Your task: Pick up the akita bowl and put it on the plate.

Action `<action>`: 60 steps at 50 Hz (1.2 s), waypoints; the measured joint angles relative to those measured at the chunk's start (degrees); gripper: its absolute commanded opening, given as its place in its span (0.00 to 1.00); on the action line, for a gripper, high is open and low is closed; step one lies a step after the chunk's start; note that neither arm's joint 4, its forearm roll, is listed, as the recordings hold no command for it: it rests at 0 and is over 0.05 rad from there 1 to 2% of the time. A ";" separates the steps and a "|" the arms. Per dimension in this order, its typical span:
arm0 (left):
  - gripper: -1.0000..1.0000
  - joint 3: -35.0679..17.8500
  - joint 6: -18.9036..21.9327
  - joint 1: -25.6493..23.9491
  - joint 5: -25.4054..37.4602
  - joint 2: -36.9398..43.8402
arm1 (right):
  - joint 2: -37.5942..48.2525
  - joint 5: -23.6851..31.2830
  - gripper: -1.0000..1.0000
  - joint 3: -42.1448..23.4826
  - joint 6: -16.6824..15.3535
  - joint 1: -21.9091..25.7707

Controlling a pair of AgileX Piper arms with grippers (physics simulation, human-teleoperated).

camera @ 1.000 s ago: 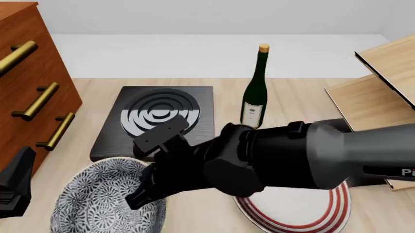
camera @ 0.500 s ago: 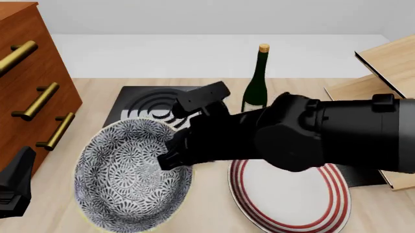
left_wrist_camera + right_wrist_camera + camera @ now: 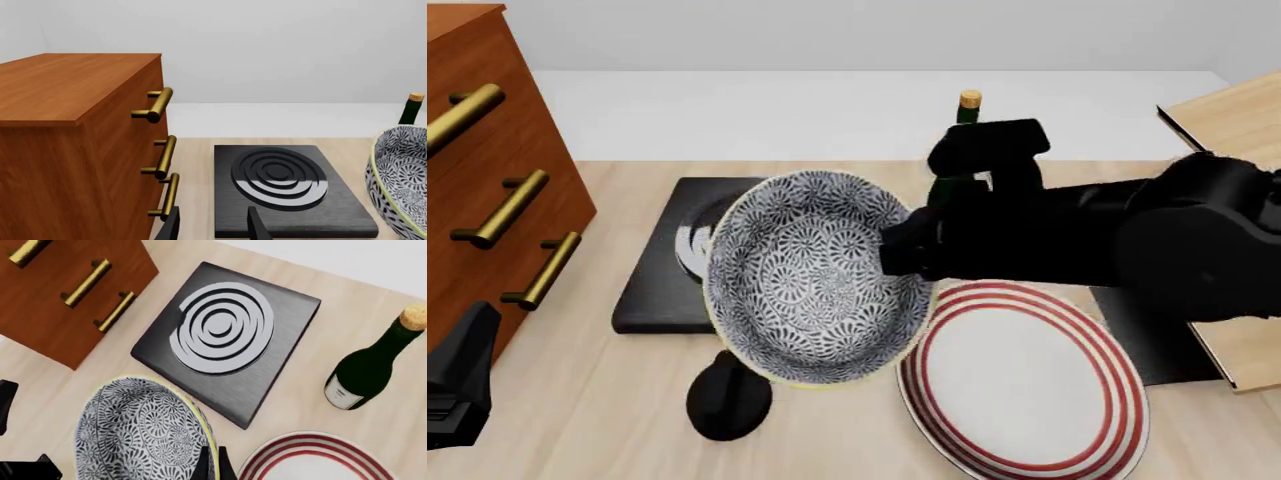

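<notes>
The akita bowl (image 3: 807,275), blue-grey and white floral with a pale yellow rim, hangs tilted above the table in front of the stove, left of the plate. My right gripper (image 3: 904,252) is shut on the bowl's right rim; the right wrist view shows the fingers (image 3: 212,463) pinching the rim of the bowl (image 3: 137,432). The plate (image 3: 1021,385), white with red rings, lies flat on the table at the near right, also visible as plate (image 3: 313,460). My left gripper (image 3: 212,229) is open and holds nothing, low at the near left as gripper (image 3: 454,395). The bowl's edge (image 3: 400,180) shows in the left wrist view.
A black stove (image 3: 661,280) with grey rings sits behind the bowl. A green wine bottle (image 3: 965,120) stands behind my right arm. A wooden dresser (image 3: 481,190) with brass handles lines the left side. A wooden shelf (image 3: 1214,180) stands at the right.
My right gripper has lifted the bowl from the near left of the table and carried it up and rightward, toward the plate. The left arm has stayed put.
</notes>
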 measured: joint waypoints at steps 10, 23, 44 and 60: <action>1.00 0.00 0.00 0.00 0.00 0.00 | -5.20 -1.67 0.00 6.26 1.58 -5.67; 1.00 0.00 0.00 0.00 0.00 0.00 | -11.23 -4.73 0.00 15.56 3.91 -11.88; 1.00 0.00 0.00 0.00 0.00 0.00 | -15.94 -8.46 0.00 26.31 4.51 -21.93; 1.00 0.00 0.00 0.00 0.00 0.00 | -13.96 -12.83 0.00 30.78 3.80 -26.87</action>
